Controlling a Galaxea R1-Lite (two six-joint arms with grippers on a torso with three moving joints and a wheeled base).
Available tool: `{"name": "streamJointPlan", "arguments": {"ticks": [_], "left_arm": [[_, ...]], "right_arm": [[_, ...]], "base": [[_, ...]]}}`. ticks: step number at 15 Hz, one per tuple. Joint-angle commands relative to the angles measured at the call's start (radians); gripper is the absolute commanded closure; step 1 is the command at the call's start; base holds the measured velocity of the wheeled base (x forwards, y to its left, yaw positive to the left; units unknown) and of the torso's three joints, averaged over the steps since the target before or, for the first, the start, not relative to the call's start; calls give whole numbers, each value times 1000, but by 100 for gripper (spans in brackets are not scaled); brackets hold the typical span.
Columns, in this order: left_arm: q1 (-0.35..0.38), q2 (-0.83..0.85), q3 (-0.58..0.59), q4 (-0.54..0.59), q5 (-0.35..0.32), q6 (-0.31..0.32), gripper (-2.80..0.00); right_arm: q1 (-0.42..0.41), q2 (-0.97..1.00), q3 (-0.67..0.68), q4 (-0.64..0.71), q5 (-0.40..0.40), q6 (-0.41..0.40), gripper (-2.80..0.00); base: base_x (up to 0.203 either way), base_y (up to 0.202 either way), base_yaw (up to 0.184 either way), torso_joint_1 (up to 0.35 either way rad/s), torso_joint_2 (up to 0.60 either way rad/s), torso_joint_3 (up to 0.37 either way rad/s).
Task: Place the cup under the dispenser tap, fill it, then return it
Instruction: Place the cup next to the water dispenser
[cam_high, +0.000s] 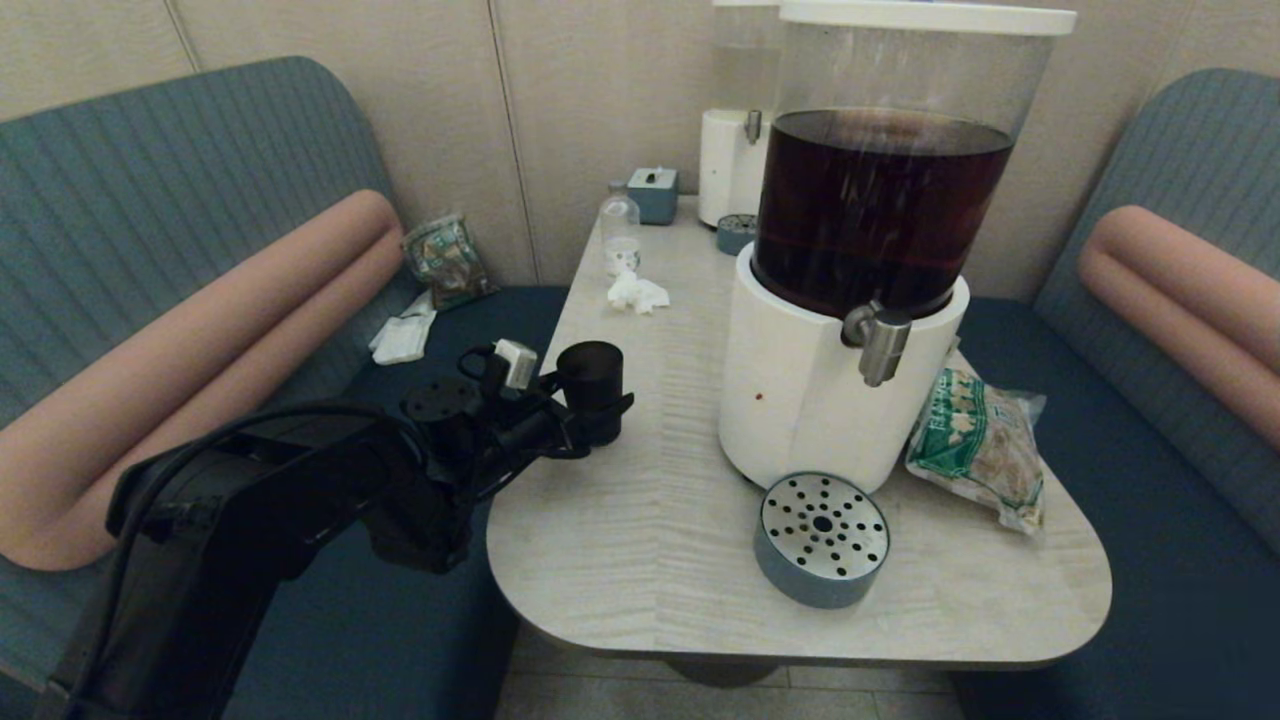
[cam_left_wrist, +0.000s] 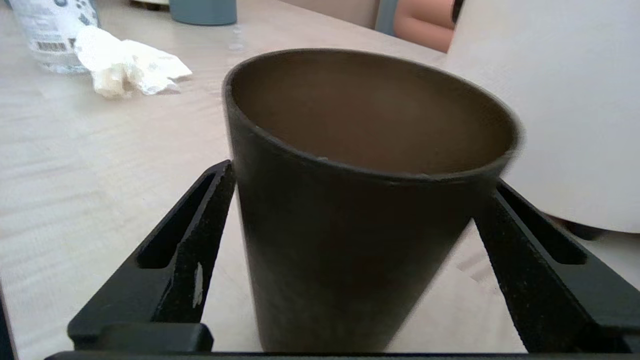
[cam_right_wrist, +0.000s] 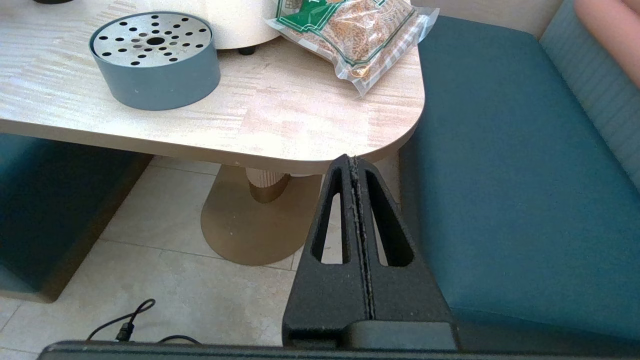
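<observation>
Cup (cam_high: 591, 385) gripped between left gripper (cam_high: 585, 415) fingers (cam_left_wrist: 185, 250) on table (cam_high: 640, 520) left side, right gripper (cam_right_wrist: 356, 165) clenched empty off-table.

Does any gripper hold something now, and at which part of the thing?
The left gripper holds the black cup by its side wall, one finger on each side, below the rim. The right gripper holds nothing; it is shut, off past the table edge.

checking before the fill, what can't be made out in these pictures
- Cup base: cut off by the left wrist view's lower edge, so lifted or resting is unclear.
- Left gripper finger contact: in the head view, hidden behind the cup.
- Right gripper: outside the head view.
- Bottle label: too small.
</observation>
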Motion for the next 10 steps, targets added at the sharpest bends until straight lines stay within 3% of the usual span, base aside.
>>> {"name": "streamJointPlan", "arguments": {"ticks": [1,10], "left_arm": [[1,-36,34,-9,-3,-5,-280],[1,-176,213,-9,-3,-1,-280]], "right_arm": [[0,2,0,0,0,-1,0],[0,2,0,0,0,-1,0]], "base": [[0,0,0,0,0,0],[0,0,0,0,0,0]]}}
